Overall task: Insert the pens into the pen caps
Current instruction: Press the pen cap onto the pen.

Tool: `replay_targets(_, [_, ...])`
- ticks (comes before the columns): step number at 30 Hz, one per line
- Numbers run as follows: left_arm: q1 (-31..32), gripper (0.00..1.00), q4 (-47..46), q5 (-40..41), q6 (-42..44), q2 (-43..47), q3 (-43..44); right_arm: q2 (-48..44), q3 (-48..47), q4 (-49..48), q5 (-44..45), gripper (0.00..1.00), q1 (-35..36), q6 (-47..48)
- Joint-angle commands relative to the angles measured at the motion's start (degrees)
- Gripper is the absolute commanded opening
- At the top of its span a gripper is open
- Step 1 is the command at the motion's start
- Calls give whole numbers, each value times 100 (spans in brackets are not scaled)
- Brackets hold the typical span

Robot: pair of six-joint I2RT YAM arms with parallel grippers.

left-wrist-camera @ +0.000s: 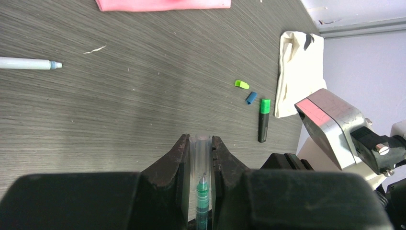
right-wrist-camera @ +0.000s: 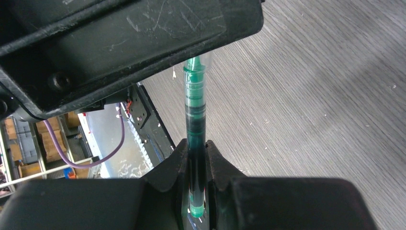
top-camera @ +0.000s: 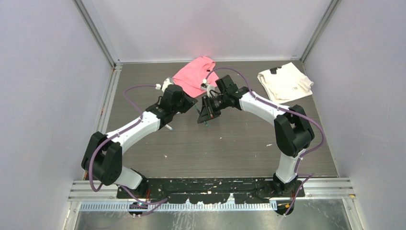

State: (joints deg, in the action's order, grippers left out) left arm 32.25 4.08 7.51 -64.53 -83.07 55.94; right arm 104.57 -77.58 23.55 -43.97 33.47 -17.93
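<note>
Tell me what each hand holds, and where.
Left hand: clear cap, clamped by its sides. Right hand: green pen, gripped near its back end.

Taking the pink cloth [top-camera: 194, 75] as my mark: just on its near side my left pincer [left-wrist-camera: 201, 143] and right pincer [right-wrist-camera: 196, 148] stand tip to tip, clear cap [left-wrist-camera: 197, 158] and green pen [right-wrist-camera: 195, 110] bridging them; nothing passes between. Toward the white cloth [left-wrist-camera: 299, 72] lie a green cap [left-wrist-camera: 242, 85], blue cap [left-wrist-camera: 251, 97] and highlighter [left-wrist-camera: 263, 120]. Further nearward the table [top-camera: 230, 143] lies mostly open.
</note>
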Motion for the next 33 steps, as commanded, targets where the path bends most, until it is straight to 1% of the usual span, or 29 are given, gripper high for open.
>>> replay_targets(1, [87, 1, -247, 67, 33, 306, -55, -257, -92, -263, -139, 1, -38, 100])
replay_targets(13, [-2, 1, -381, 158, -314, 482, -303, -304, -47, -221, -317, 1, -36, 201])
replay_targets(14, [-12, 1, -534, 158, -359, 502, -334, -306, -53, -215, -337, 1, -23, 220])
replay_targets(20, [-83, 1, -512, 164, -486, 642, -376, -310, -65, -176, -327, 1, -8, 266])
replay_targets(28, [-263, 1, -598, -30, -701, 698, -509, -339, -110, -9, -353, 1, 41, 489])
replay_targets(31, [-334, 1, -599, -102, -767, 707, -562, -384, -104, -38, -522, 1, 44, 546])
replay_targets(33, [-402, 1, -744, -210, -938, 712, -676, -390, -93, -98, -794, 1, 37, 559])
